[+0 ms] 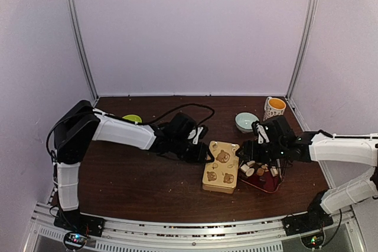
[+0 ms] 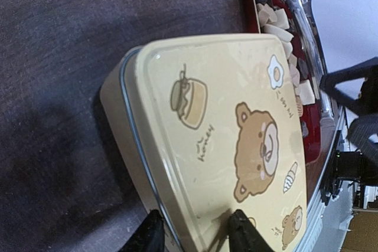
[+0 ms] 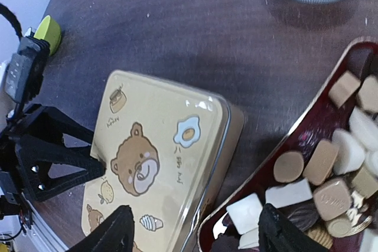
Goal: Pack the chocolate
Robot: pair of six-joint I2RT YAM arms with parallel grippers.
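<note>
The chocolate [image 3: 322, 160] lies loose in the dark red tray [image 3: 304, 123], just beside the tan tin [image 3: 233, 123]. The tin's bear-print lid [image 2: 236, 122] is on, so it likely has to come off first. The left gripper [image 2: 198, 234] straddles the lid's near rim; its fingertips are in view, but I cannot tell whether it pinches. The lid is best lifted level, without dragging the tin into the tray. The right gripper [image 3: 199, 229] hangs wide open and empty above tin corner and tray rim. The tin's inside is hidden.
</note>
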